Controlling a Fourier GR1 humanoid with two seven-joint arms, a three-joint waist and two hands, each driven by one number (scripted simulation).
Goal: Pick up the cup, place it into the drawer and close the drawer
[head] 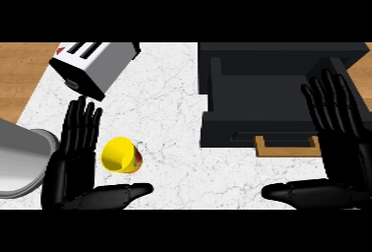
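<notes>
The left hand [73, 162] is spread flat, holding nothing, right beside the yellow cup [120, 155] (it stands upright). Bare counter [174, 98] gives room to its right. The drawer [280, 93] is open, ready. The right hand [341, 142] is spread too, over the drawer's right side.

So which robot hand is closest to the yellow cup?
The left robot hand. The yellow cup stands upright, right beside its fingers, while the right robot hand is far across the counter, by the black drawer.
</notes>
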